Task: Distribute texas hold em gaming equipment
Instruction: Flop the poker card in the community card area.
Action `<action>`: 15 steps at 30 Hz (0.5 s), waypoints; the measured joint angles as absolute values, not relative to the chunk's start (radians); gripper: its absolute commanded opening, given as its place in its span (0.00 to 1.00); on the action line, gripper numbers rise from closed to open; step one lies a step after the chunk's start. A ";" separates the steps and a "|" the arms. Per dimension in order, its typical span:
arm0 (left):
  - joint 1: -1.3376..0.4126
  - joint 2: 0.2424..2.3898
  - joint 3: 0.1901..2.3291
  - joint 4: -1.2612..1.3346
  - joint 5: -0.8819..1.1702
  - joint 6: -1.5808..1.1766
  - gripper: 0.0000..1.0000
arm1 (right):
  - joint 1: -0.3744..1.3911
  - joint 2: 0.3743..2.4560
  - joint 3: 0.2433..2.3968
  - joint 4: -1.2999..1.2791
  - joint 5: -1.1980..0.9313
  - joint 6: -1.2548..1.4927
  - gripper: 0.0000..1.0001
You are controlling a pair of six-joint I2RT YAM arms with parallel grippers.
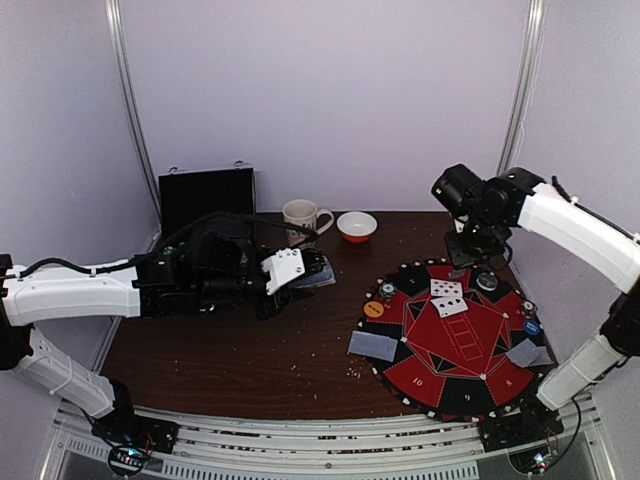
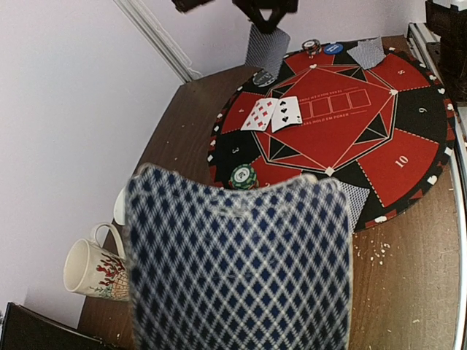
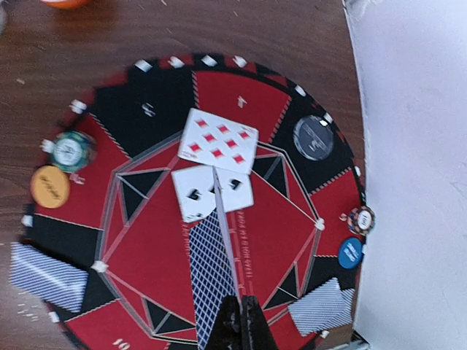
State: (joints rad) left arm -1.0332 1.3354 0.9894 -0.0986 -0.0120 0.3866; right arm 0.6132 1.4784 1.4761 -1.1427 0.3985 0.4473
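My left gripper [image 1: 308, 272] is shut on a deck [image 1: 320, 273] of blue-diamond-backed cards held above the table left of the round red-and-black mat [image 1: 465, 345]. The deck [image 2: 237, 262] fills the left wrist view and hides the fingers. My right gripper [image 3: 241, 315] is shut on a single card [image 3: 210, 270], its blue-patterned back showing, above the mat's back edge. Two face-up cards [image 3: 217, 160] lie on the mat. Face-down cards lie at its left edge [image 3: 47, 275] and right edge [image 3: 319, 308]. Green-white [image 3: 71, 151], orange [image 3: 49, 187], black [image 3: 314, 137] and blue [image 3: 351, 252] chips sit on the rim.
A patterned mug [image 1: 302, 216] and an orange-and-white bowl [image 1: 357, 226] stand at the back of the table. An open black case [image 1: 207, 198] stands at the back left. Small crumbs lie on the wood near the mat's left edge.
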 measured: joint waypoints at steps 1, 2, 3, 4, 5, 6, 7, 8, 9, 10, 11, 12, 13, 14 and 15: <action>-1.033 1.335 0.989 -0.099 -0.012 0.387 0.33 | 0.611 1.520 1.463 -1.164 0.434 0.459 0.00; -1.033 1.335 0.989 -0.099 -0.012 0.387 0.33 | 0.610 1.559 1.448 -1.182 0.464 0.473 0.00; -1.033 1.335 0.989 -0.099 -0.012 0.387 0.33 | 0.610 1.594 1.434 -1.200 0.489 0.484 0.00; -1.034 1.335 0.989 -0.099 -0.012 0.386 0.33 | 0.610 1.625 1.423 -1.217 0.508 0.496 0.00; -1.034 1.335 0.989 -0.099 -0.012 0.387 0.33 | 0.610 1.653 1.415 -1.234 0.524 0.506 0.00; -1.034 1.335 0.989 -0.099 -0.012 0.387 0.33 | 0.610 1.673 1.412 -1.248 0.537 0.514 0.00; -1.034 1.335 0.989 -0.099 -0.012 0.386 0.33 | 0.610 1.694 1.406 -1.261 0.552 0.525 0.00; -1.034 1.335 0.989 -0.099 -0.012 0.386 0.33 | 0.610 1.711 1.396 -1.274 0.565 0.533 0.00; -1.034 1.335 0.989 -0.099 -0.011 0.386 0.33 | 0.610 1.727 1.382 -1.280 0.577 0.543 0.00; -1.034 1.335 0.989 -0.099 -0.011 0.386 0.33 | 0.610 1.742 1.366 -1.287 0.586 0.552 0.00; -1.034 1.335 0.989 -0.099 -0.011 0.386 0.33 | 0.610 1.756 1.349 -1.293 0.594 0.559 0.00; -1.034 1.335 0.989 -0.099 -0.011 0.386 0.33 | 0.610 1.768 1.336 -1.299 0.598 0.565 0.00; -1.034 1.335 0.989 -0.099 -0.011 0.386 0.33 | 0.610 1.785 1.320 -1.305 0.602 0.572 0.00; -1.034 1.335 0.989 -0.099 -0.011 0.386 0.33 | 0.610 1.803 1.303 -1.308 0.606 0.577 0.00; -1.034 1.335 0.989 -0.099 -0.011 0.386 0.33 | 0.611 1.823 1.289 -1.311 0.606 0.580 0.00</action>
